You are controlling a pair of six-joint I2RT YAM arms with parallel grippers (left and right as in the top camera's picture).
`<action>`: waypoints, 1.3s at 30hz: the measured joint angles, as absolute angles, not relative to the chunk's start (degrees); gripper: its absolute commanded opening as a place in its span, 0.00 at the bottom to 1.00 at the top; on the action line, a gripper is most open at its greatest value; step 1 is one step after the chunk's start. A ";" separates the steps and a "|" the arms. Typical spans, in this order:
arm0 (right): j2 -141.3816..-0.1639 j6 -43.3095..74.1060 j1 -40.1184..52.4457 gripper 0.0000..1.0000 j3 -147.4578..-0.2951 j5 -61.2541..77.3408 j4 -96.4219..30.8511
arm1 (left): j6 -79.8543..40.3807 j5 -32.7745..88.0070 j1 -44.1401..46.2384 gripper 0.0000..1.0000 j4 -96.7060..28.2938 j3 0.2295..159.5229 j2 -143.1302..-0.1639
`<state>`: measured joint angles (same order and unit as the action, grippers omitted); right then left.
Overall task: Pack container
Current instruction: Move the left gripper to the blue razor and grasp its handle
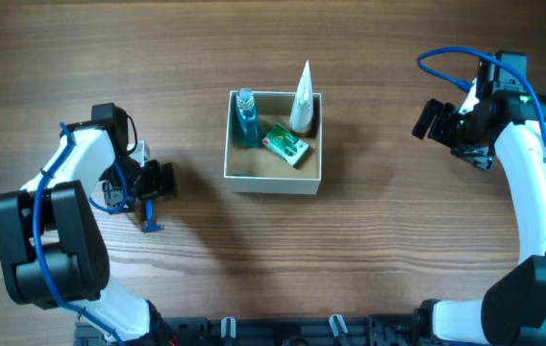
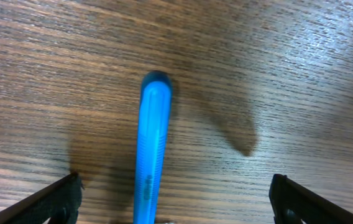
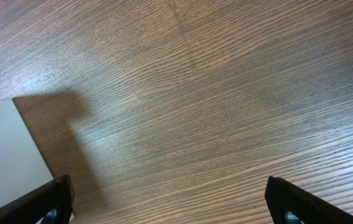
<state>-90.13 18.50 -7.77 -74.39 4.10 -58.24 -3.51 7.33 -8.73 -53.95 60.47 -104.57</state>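
Overhead, you see the container mid-table, the left gripper over a blue razor, and the right gripper well apart. Left wrist: its jaws stand wide, the razor between them untouched, its lower end cut off. Right wrist: jaws wide, holding nothing; only the container's white wall shows at left.

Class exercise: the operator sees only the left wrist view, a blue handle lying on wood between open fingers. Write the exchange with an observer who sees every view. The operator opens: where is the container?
Observer: The container sits mid-table, on the right arm's side of the left gripper.
Operator: Anything in it?
Observer: A blue bottle, a white tube and a green packet.
Operator: Is the other arm busy?
Observer: No, the right gripper is open and empty, beyond the container.
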 measured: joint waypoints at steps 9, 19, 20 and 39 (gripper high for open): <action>-90.13 18.48 -7.77 1.00 -74.39 4.08 -58.24 | -3.79 2.76 -6.68 0.94 -53.28 59.99 -104.60; -90.13 18.26 -7.77 1.00 -74.39 4.08 -58.28 | -3.81 0.23 -4.38 0.85 -52.40 59.72 -104.64; -90.13 18.24 -7.77 1.00 -74.39 4.08 -58.26 | -3.77 0.21 -4.38 0.83 -52.40 59.72 -104.64; -90.13 18.06 -7.77 1.00 -74.39 4.08 -58.28 | -3.77 0.34 -4.38 0.18 -52.47 59.68 -104.64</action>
